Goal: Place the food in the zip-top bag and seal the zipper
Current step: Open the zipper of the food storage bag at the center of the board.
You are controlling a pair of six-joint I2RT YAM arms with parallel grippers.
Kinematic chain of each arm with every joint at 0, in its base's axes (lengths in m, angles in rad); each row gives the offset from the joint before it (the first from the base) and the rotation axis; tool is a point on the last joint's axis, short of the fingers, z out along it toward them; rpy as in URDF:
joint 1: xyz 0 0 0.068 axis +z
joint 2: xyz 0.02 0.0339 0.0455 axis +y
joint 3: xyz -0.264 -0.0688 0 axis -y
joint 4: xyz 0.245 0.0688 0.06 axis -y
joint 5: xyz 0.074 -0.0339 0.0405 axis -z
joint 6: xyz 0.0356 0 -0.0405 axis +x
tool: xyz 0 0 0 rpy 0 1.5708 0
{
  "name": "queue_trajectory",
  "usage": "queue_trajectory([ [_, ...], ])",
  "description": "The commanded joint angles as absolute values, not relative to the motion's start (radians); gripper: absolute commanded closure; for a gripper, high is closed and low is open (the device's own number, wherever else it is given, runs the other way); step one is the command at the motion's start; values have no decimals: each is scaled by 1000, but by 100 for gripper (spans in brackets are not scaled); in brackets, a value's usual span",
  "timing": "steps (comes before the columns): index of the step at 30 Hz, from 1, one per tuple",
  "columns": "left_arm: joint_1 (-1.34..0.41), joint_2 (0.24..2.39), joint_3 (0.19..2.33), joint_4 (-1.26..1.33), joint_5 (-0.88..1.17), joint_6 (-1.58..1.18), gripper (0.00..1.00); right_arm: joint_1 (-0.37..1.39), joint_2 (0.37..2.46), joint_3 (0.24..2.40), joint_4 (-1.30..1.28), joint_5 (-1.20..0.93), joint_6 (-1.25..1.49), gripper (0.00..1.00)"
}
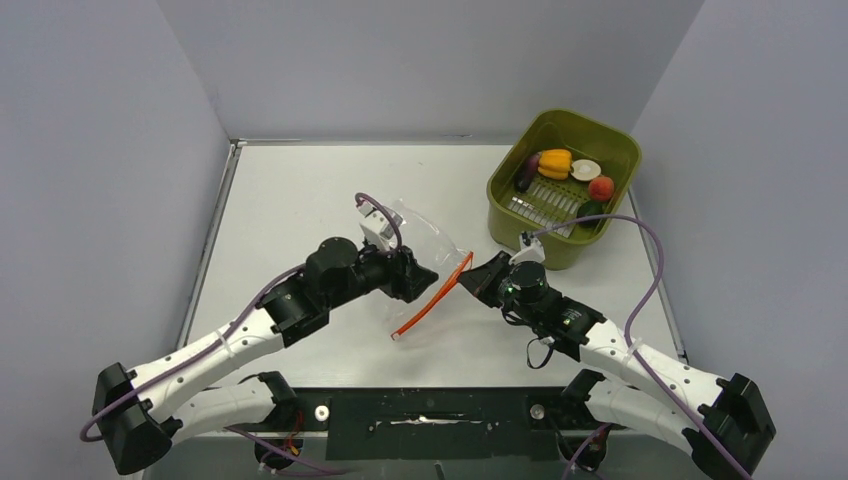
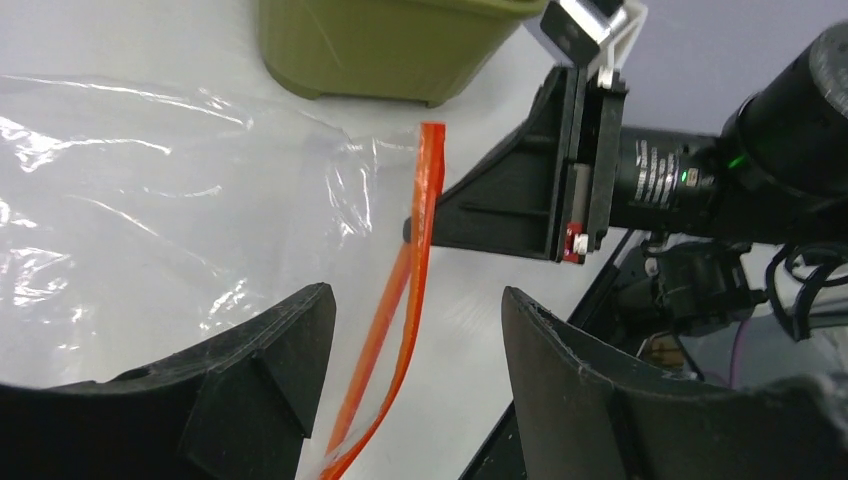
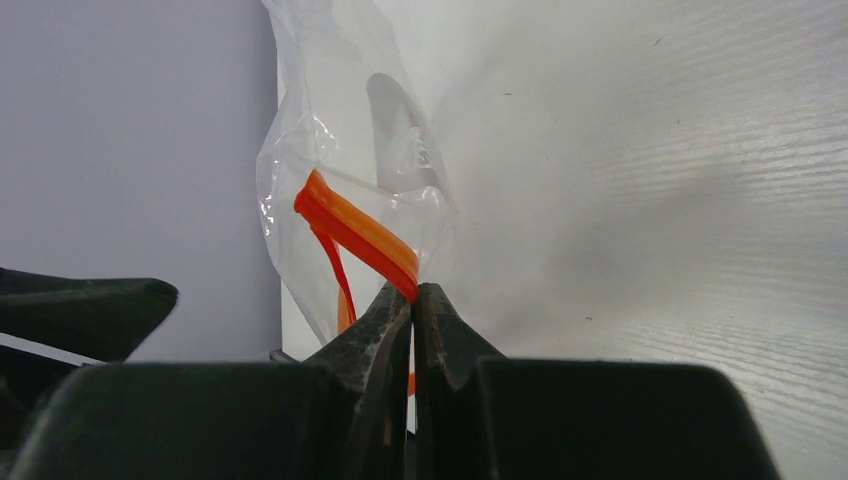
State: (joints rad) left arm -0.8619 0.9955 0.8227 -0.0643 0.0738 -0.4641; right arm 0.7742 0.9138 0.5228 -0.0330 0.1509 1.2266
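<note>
Clearly, right fingers are clamped on the zipper, while spread left fingers are still short of it.

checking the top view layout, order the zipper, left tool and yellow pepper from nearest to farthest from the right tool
1. zipper: pinched at its upper end in the shut right tool.
2. left tool: just to the left, open, by the strip.
3. yellow pepper: far back on the right, inside the green basket.
</note>
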Motion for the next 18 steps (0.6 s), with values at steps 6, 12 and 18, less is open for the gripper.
queue_trajectory([
  [6, -1079, 1137, 851, -69, -192, -209, 37, 780, 894, 532, 1, 180, 1332, 100],
  [12, -1170, 1203, 879, -87, -456, -144, 36, 777, 857, 513, -14, 199, 1341, 100],
  [18, -1215, 1203, 838, -17, -649, -105, 35, 778, 852, 523, -39, 207, 1341, 100],
])
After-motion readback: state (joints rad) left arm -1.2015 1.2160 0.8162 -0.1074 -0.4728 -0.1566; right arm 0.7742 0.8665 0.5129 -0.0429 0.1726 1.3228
